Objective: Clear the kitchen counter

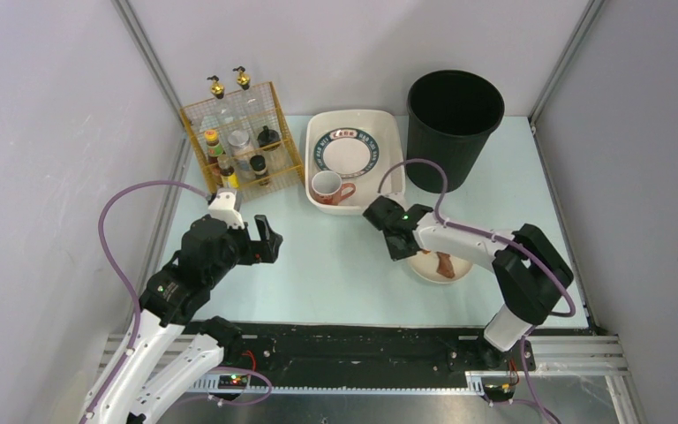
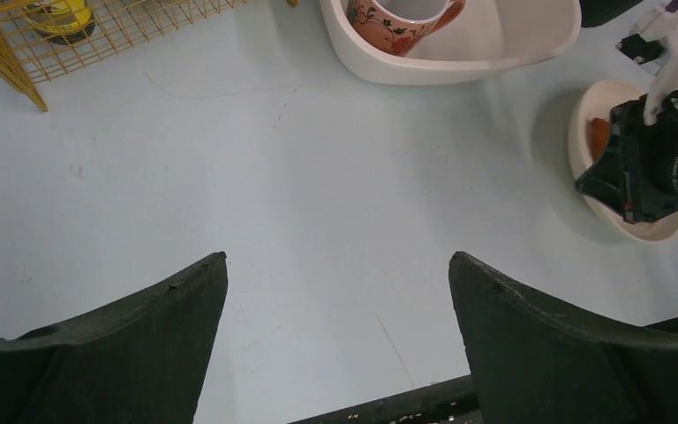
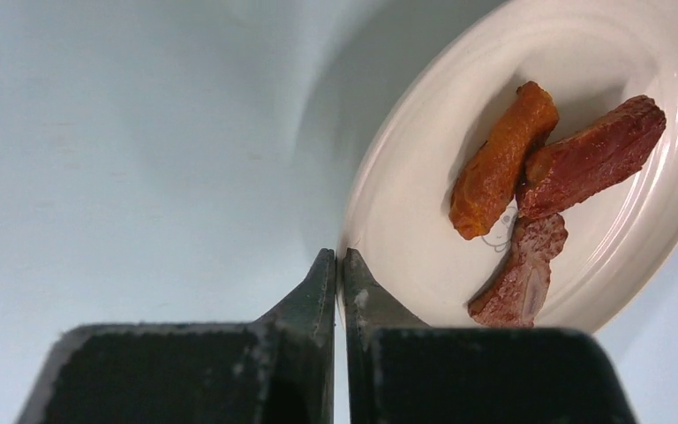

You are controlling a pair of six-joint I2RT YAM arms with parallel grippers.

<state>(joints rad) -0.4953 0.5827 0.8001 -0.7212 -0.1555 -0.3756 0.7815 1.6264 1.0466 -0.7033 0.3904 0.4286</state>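
right fingers (image 3: 325,291): pressed together at the rim of a white plate (image 3: 406,203) bearing browned food (image 3: 494,177), lower right. left fingers (image 2: 141,344): spread wide above the bench (image 2: 335,177), lower left.

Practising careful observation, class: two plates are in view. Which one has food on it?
The plain white plate on the counter, its rim pinched by the right gripper, holds three food pieces. The patterned plate in the white basin is empty.
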